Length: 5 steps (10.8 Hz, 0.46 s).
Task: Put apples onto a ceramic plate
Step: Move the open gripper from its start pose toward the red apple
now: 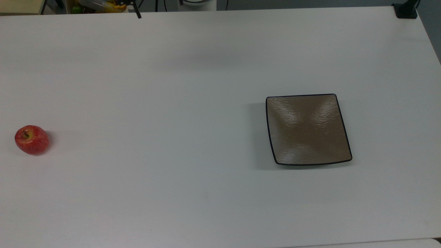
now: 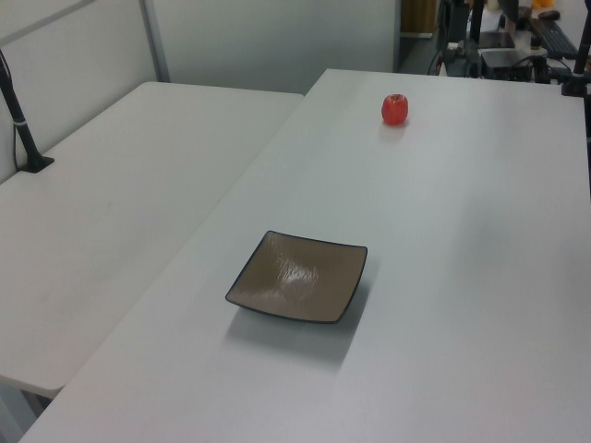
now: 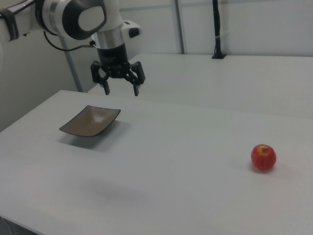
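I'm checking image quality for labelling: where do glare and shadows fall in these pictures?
Top view: the ceramic plate carries pale glare streaks and casts a shadow toward the top view's left; the apple shadows toward the top view's right. Left view: a bright glint near the plate's middle. Right view: a faint soft shadow lies on the table.

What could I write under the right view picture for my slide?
Robot gripper hangs open above the table, brown plate empty, red apple far away.
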{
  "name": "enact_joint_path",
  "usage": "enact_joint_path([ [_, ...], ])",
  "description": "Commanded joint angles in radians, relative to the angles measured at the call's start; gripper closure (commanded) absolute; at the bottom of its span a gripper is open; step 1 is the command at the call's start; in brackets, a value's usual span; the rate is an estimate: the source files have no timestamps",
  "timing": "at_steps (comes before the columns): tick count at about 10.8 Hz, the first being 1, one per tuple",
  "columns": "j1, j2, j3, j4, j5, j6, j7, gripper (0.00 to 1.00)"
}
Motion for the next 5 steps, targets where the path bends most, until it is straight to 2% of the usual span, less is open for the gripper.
enact_joint_path([
  [1,-0.055,0.088,-0.060,0.086,0.000,0.064,-0.085,0.00],
  [3,-0.053,0.131,-0.148,0.091,0.000,0.208,-0.127,0.00],
  [5,-0.056,0.183,-0.209,0.089,0.004,0.335,-0.130,0.00],
])
